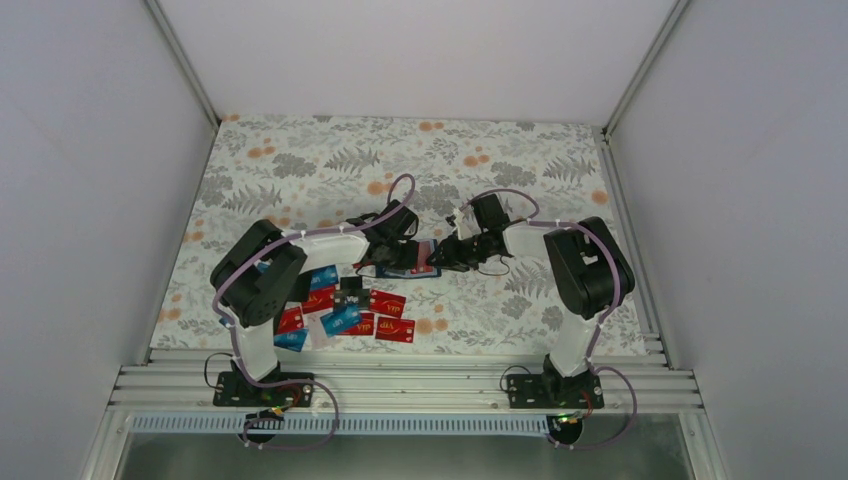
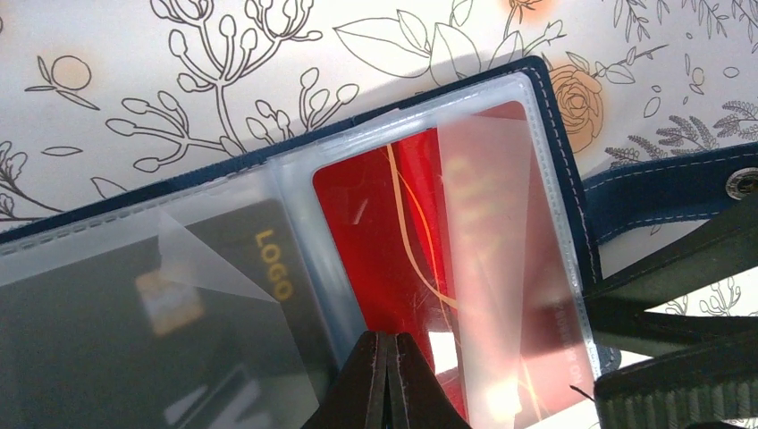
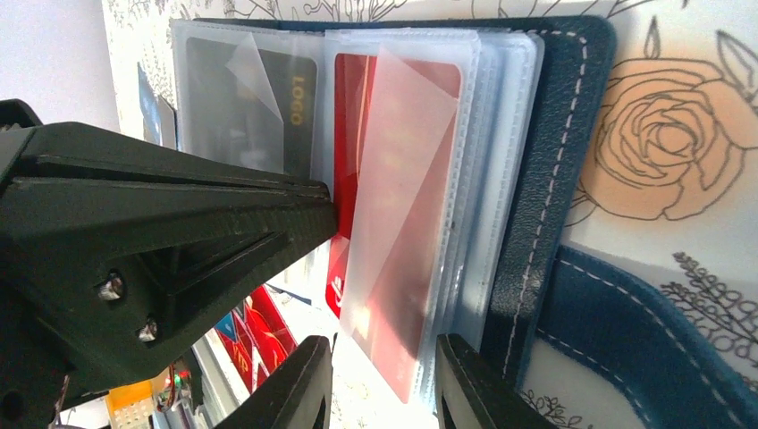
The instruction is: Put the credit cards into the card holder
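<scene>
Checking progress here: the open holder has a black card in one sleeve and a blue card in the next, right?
Not quite: next to the black card the holder has a red card, not blue. The left wrist view shows it.

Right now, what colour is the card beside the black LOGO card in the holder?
The red card has thin gold lines; the left wrist view shows it best.
</scene>
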You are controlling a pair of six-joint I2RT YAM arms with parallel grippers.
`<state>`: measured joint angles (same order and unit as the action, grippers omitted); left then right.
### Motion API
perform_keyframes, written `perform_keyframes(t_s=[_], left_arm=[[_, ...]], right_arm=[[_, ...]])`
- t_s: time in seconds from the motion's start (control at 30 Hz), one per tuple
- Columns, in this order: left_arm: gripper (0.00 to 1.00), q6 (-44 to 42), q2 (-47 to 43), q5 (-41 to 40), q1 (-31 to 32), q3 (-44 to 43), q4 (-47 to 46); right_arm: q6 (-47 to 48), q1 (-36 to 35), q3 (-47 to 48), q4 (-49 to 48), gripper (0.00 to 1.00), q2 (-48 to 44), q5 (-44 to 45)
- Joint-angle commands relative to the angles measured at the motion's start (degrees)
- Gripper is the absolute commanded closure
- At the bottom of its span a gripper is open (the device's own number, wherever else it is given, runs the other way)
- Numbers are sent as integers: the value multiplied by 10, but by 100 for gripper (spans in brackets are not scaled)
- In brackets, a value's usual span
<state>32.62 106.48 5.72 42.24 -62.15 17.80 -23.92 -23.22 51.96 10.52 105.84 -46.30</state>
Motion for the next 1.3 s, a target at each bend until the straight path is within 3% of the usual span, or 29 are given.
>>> perform_keyframes(t_s=[0.0,0.47,1.27], left_arm=[[98,7,16,4,0,2,0],[98,11,19,17,0,7,-10],[98,27,-19,25,-2,13,-20]], right_arm=[[2,-7,1,-4,68,10,-23],[-7,-9,7,-20,68,8,-74],[-14,-37,50,-7,67,7,-78]])
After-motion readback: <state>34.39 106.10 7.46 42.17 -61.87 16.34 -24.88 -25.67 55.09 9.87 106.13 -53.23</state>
